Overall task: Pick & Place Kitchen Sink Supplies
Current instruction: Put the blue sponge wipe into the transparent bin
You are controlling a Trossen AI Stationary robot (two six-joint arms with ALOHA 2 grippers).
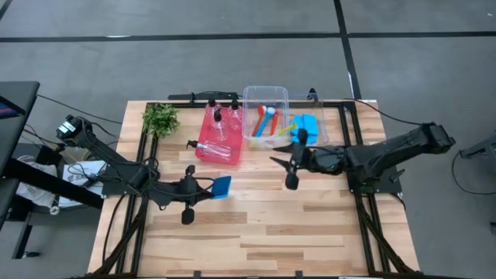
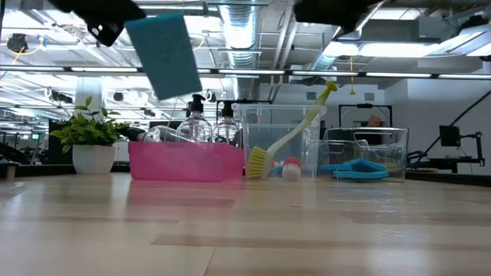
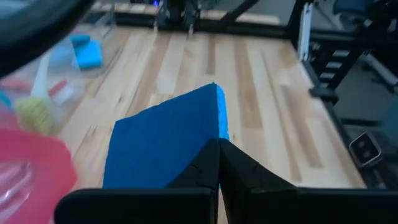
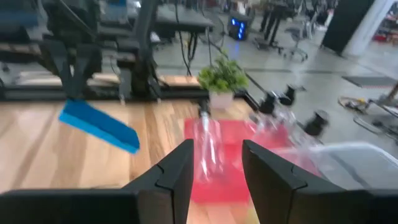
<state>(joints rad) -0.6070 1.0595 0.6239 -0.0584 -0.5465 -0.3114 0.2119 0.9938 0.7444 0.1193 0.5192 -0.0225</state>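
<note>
Sponge (image 1: 222, 186), blue, rectangular, pinched by one edge in left hand (image 1: 203, 186), fingers clamped tight on it. Held clear of the wooden bench (image 1: 294, 232), tilted, near the middle of the left half; in low view hangs high above the bench surface (image 2: 163, 52).

Right hand (image 4: 216, 163) over the bench centre-right, just in front of the clear bins, fingers parted a modest gap, nothing between them. Pointed toward the red tray.

Red tray (image 1: 203, 151) at the back of the bench: clear bottles with black caps, three upright (image 1: 217, 118) toward the rear, one lying flat (image 1: 215, 149) toward the front edge.

Clear bin (image 1: 248, 97) just right of the tray: red brush (image 1: 260, 122), blue brush (image 1: 270, 118), yellow-green brush (image 1: 284, 128) leaning inside; in low view yellow-green handle slants up, bristle head down (image 2: 258, 161).

Second clear bin (image 2: 399, 138) further right: blue sponges (image 1: 309, 122) lying in it.

Leafy green plant (image 1: 160, 118) in white pot at back left, beside the tray.
</note>
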